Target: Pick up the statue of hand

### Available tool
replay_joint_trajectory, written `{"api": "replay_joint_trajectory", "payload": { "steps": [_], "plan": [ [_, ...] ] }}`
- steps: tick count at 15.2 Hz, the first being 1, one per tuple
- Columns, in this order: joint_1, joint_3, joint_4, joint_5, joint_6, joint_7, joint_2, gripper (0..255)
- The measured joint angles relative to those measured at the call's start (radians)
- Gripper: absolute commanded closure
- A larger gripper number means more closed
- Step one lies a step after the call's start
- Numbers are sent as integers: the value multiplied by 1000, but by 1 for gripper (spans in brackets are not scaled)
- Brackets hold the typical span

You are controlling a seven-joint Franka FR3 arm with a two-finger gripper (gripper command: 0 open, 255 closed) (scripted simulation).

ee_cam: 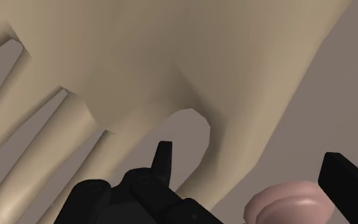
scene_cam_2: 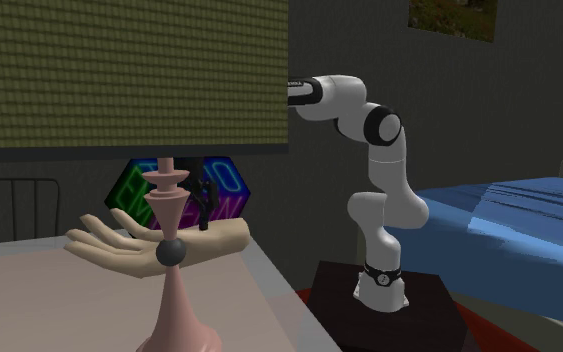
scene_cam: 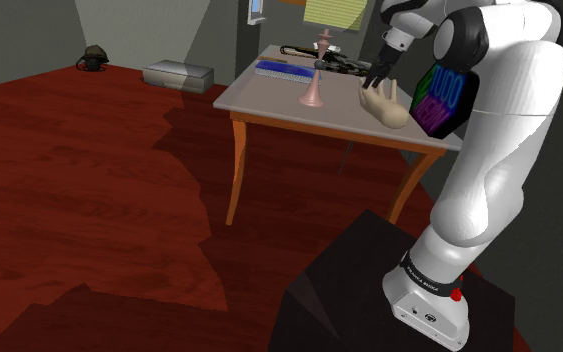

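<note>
On the grey tabletop (scene_cam: 269, 90), at the end nearest the arm, the beige hand statue (scene_cam: 389, 108) lies flat, not yet lifted. The gripper (scene_cam: 377, 80) hangs just over it. Its 2 fingers (ee_cam: 163, 159) are spread, with the statue's thumb side between them and apparently unclasped. Closing and lifting remain, I judge.
</note>
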Motion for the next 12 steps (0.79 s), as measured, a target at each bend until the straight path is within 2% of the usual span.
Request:
{"api": "replay_joint_trajectory", "payload": {
  "steps": [3, 4, 12],
  "plan": [
    [5, 1, -42, 2, 38, -11, -2, 0],
    [5, 2, -44, 4, 43, -12, 1, 255],
    [2, 2, -42, 7, 44, -14, 3, 255]
  ]
}}
